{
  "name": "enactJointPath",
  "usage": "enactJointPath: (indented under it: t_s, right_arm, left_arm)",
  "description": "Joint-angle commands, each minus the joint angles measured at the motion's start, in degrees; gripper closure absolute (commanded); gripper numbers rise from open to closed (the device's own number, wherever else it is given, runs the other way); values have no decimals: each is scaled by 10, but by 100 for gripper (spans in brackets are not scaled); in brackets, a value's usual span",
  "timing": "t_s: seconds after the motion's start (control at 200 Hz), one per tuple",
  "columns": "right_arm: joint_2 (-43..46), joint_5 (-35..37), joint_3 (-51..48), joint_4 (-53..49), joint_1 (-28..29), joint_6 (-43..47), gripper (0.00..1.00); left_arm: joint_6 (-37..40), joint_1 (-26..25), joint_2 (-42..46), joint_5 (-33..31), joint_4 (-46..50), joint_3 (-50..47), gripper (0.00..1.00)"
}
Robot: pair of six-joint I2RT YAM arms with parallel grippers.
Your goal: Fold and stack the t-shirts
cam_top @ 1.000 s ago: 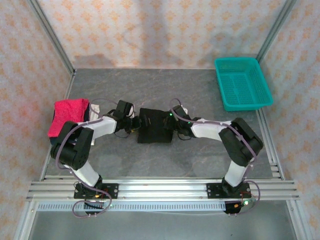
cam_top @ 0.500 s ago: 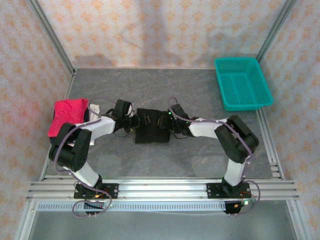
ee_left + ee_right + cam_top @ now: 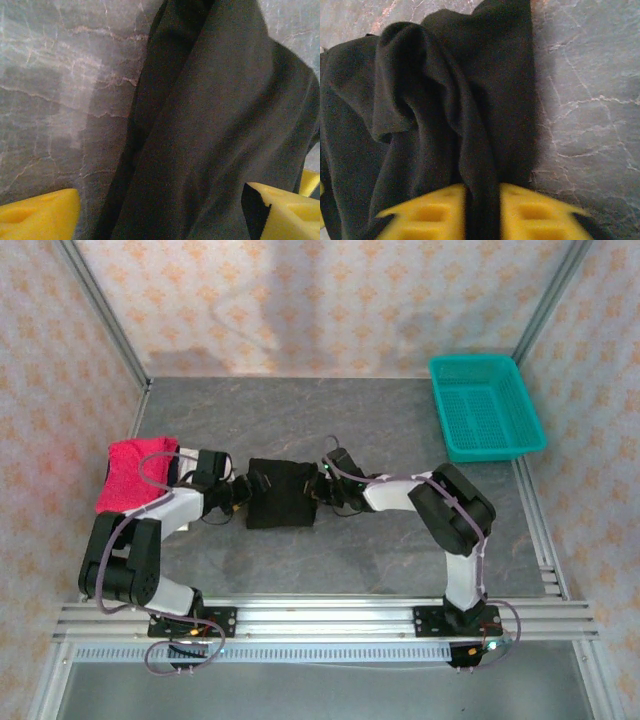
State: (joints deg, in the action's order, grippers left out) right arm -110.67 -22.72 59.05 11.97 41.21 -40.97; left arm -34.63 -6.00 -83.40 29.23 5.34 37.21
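The black t-shirt (image 3: 280,494) lies folded in a thick square on the grey table, left of centre. The crimson-pink t-shirt (image 3: 134,472) sits folded near the left edge. My left gripper (image 3: 246,496) is at the black shirt's left edge. In the left wrist view its yellow fingers (image 3: 40,216) stand wide apart, open, with the black cloth (image 3: 200,130) running between them and a strip of bare table beside the left finger. My right gripper (image 3: 318,490) is at the shirt's right edge. There its pads (image 3: 427,212) are shut on a ridge of black cloth (image 3: 470,135).
A teal mesh basket (image 3: 486,406) stands at the back right. The patterned walls and the metal frame posts (image 3: 105,315) close in the table. The aluminium rail (image 3: 320,620) with both arm bases runs along the near edge.
Both grippers and the black t-shirt have moved left, towards the crimson-pink one. The right arm has stretched further across the table.
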Motion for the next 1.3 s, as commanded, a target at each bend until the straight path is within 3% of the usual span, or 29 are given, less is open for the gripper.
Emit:
enactJointPath:
  t_s: [0.0,0.095,0.245,0.45,0.515,0.631,0.701,0.821,0.891,0.961,1.081,1.291]
  right_arm:
    - [44,87,8,-55,6,25,42]
    - [74,155,18,-116,21,56,28]
    - [67,245,83,-212,67,125,15]
    - [-33,308,236,-317,130,202,14]
    - [-69,314,290,-348,141,212,19]
    - [-122,302,346,-387,145,212,30]
    - [-142,294,360,-406,142,208,32]
    - [-163,232,360,-434,121,196,15]
    - [-168,195,342,-436,107,195,12]
    - [-168,179,327,-446,98,198,20]
    - [-151,136,275,-423,81,193,43]
    - [-121,52,210,-360,46,207,42]
  left_arm:
    - [-14,2,16,-34,15,-13,15]
    - [-42,13,28,-40,-3,-28,15]
    - [-65,42,56,-43,-5,-35,12]
    - [-95,95,78,-37,1,-43,8]
    - [-99,110,78,-28,4,-44,8]
    - [-95,126,78,-22,5,-50,8]
    - [-87,128,76,-13,3,-50,8]
    - [-69,127,68,-3,8,-50,5]
    - [-65,127,65,-3,5,-55,4]
    - [-64,126,60,3,-1,-60,4]
    - [-68,124,46,36,-32,-67,4]
    - [-86,79,-6,90,-88,-56,0]
